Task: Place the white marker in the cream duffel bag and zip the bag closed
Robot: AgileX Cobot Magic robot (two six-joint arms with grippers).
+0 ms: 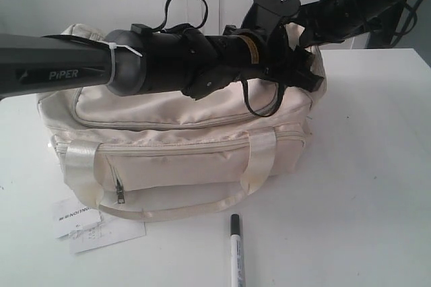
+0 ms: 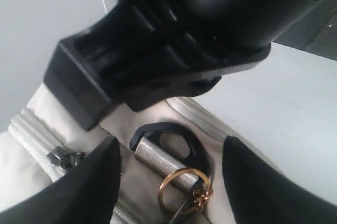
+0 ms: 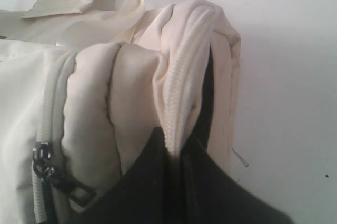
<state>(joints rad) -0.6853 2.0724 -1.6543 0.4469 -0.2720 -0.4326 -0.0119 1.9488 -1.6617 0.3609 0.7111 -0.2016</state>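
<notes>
While right fingers pinch the cream duffel bag, left fingers gape open. The white marker lies well apart from both.

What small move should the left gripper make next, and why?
Probably shift the left gripper onto the zip pull and close on it. The marker lies on the table outside the bag, the right gripper pinches the bag's end by the zip, and the left fingers stand apart beside the pull.

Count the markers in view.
1. The white marker lies on the table in front of the cream duffel bag, apart from it; the bag could hide others.
</notes>
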